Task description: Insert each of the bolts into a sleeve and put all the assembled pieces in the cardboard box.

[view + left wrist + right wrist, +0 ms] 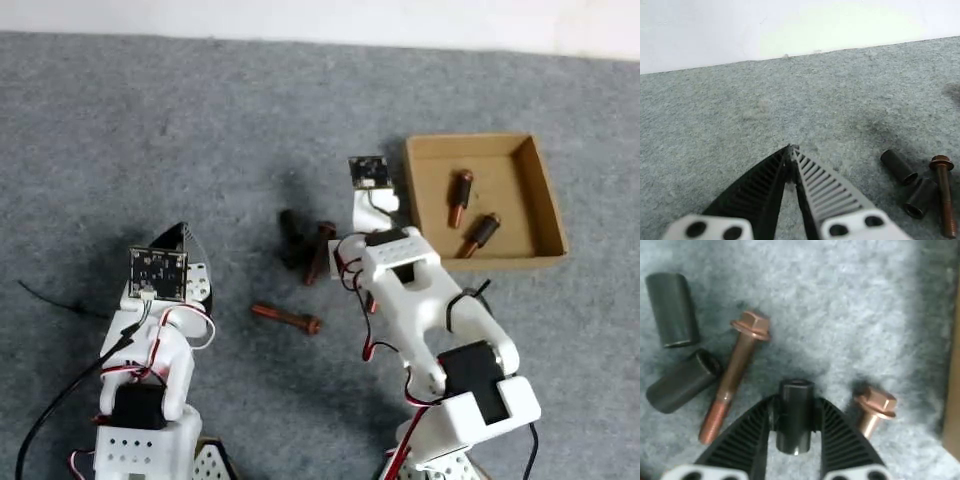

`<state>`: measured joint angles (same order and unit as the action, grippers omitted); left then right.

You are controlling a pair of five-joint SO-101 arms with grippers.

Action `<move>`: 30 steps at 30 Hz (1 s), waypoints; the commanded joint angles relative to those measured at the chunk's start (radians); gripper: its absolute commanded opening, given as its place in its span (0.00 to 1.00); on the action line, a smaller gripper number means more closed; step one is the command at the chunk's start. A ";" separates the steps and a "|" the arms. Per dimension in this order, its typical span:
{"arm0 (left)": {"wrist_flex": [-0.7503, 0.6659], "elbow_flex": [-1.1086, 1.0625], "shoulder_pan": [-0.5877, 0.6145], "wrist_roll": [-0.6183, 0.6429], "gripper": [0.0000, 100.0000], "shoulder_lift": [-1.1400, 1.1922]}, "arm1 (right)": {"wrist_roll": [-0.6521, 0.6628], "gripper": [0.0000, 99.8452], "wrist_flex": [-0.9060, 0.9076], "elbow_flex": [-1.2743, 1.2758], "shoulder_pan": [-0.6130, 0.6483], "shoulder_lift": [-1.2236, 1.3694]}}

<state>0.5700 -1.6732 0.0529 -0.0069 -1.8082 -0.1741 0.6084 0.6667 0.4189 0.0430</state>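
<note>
- Two assembled pieces [459, 197] lie inside the cardboard box [548, 200], each a bolt seated in a dark sleeve. I count this portion of the task as done.
- Three sets are left to assemble, by my count.
- Two loose sleeves [671, 309] lie close together on the grey mat [150, 120]. A loose bolt [735, 375] lies just beside them, with its shank against or nearly against one sleeve.
- One second bolt [285, 318] lies by itself on the mat between the two arms, apart from that cluster.
- One third bolt [875, 407] lies just beside the right gripper [796, 401], on the box side. I see its head and the top of its shank.
- The right gripper is clamped on the held sleeve [795, 430], one finger on each side. One open end of the sleeve shows, and I see no bolt in it.
- The left gripper [791, 149] has its fingers pressed together at the tips with nothing between them. It sits over bare mat, well apart from the loose parts.
- I judge the step in hand to be mating the held sleeve with a bolt. Three insertions and three transfers to the box are not yet done.
- No brand, label or writing can be read on the bolts, the sleeves or the box walls.
</note>
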 commanded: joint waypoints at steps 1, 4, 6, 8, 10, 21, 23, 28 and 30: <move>-0.021 -0.010 -0.008 0.000 0.01 -0.005 | 0.002 0.01 -0.015 -0.021 0.005 -0.018; -0.021 -0.008 -0.008 0.000 0.01 -0.005 | 0.061 0.01 -0.013 -0.019 0.005 -0.045; -0.021 -0.007 -0.008 0.000 0.01 -0.005 | 0.078 0.01 -0.013 -0.015 0.005 -0.108; -0.021 -0.004 -0.008 0.002 0.01 -0.002 | 0.080 0.01 -0.016 -0.008 0.005 -0.199; -0.017 0.002 -0.010 0.002 0.01 0.001 | 0.083 0.01 -0.018 0.050 0.004 -0.295; 0.083 0.065 -0.193 -0.130 0.01 0.005 | 0.084 0.01 -0.200 0.421 -0.070 -0.858; 0.098 0.067 -0.228 -0.160 0.01 0.005 | 0.084 0.01 -0.213 0.466 -0.090 -0.938; 0.110 0.091 -0.300 -0.222 0.01 0.064 | 0.084 0.01 -0.213 0.541 -0.107 -1.096; 0.110 0.136 -0.317 -0.235 0.01 0.162 | 0.084 0.01 -0.214 0.565 -0.114 -1.148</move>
<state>0.6774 -1.6379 -0.2294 -0.2217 -1.7484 -0.0990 0.4212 1.2252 0.3237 -1.0142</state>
